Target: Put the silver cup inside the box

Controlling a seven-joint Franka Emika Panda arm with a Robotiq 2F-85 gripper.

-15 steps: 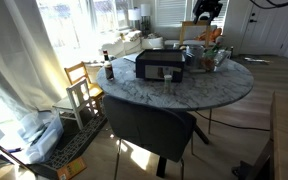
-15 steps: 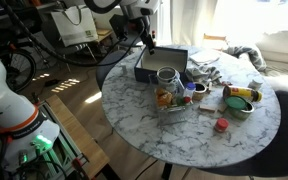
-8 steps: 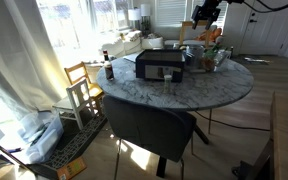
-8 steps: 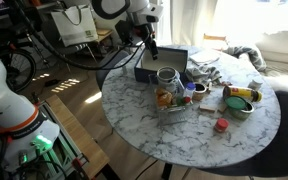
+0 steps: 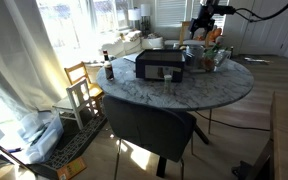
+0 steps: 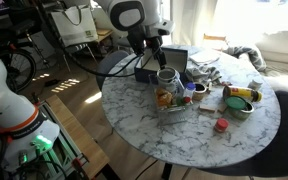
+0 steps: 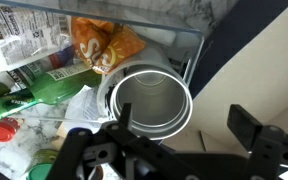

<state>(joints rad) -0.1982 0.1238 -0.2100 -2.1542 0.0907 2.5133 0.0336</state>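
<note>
The silver cup [image 7: 151, 100] stands upright and empty in the clear plastic bin, seen from above in the wrist view. In an exterior view it [image 6: 167, 78] stands at the end of the bin next to the black box [image 6: 172, 58]. My gripper [image 7: 184, 125] is open and hangs just above the cup. One finger [image 7: 125, 118] overlaps the cup's rim and the other finger [image 7: 247, 124] is well off to the side, over the box's side. Nothing is held. In the second exterior view the gripper [image 6: 155, 60] [image 5: 198, 32] is low, just past the box [image 5: 162, 67].
A clear plastic bin with an orange snack bag [image 7: 102, 45] and a green bottle [image 7: 44, 88] also holds the cup. A bowl [image 6: 240, 100], a red lid [image 6: 222, 125] and crumpled cloth [image 6: 206, 72] lie further along the round table. A dark chair [image 5: 149, 125] stands at the table's edge.
The arm has swung over the box and come down, bringing the open gripper from above the box's back edge to just over the cup. The cup has not moved.
</note>
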